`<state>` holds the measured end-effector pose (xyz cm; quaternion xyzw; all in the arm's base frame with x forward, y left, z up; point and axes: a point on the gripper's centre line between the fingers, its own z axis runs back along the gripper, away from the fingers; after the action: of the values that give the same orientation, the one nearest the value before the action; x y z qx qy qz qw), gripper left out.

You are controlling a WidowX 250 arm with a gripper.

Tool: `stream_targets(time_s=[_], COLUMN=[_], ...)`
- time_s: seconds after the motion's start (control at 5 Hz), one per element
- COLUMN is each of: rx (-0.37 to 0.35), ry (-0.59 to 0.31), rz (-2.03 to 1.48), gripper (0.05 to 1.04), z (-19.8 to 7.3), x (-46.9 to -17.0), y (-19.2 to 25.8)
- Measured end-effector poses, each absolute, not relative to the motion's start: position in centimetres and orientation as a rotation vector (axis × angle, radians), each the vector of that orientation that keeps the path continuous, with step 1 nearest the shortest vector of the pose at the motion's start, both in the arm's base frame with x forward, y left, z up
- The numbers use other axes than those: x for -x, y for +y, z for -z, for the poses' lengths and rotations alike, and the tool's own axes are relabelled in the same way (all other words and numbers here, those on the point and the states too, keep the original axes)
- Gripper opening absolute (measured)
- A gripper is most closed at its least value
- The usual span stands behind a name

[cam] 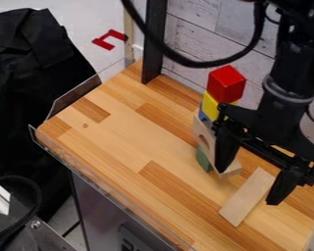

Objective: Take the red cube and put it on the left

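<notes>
The claw (pixel 248 187) hung over the worktop (pixel 127 132), its two fingers wide apart. The red cube (pixel 225 84) topped the stack, above a yellow block (pixel 211 106).

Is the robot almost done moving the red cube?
No part looks done: the red cube sits atop the stack, above the yellow block. The hand is open and holds nothing. Left to do: grip the cube, lift it off, set it down on the left and let go.
</notes>
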<state>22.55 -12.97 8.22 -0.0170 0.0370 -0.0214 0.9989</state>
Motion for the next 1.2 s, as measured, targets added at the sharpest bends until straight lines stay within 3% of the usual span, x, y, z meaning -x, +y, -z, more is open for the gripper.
stream_targets(time_s=[0.2, 0.4, 0.6, 1.0, 1.2], rx=[0.018, -0.146, -0.149, -0.080, -0.086], ry=[0.100, 0.095, 0.029, -0.010, -0.042], rz=[0.040, -0.060, -0.071, -0.087, -0.098], gripper=[0.999, 0.999, 0.999, 0.999, 0.999], z=[-7.5, -8.6, -11.0, -13.7, -15.5], x=[-22.2, -22.4, -22.6, -23.6, -25.0], y=[-12.8, -11.2, -10.6, -9.6, -8.8])
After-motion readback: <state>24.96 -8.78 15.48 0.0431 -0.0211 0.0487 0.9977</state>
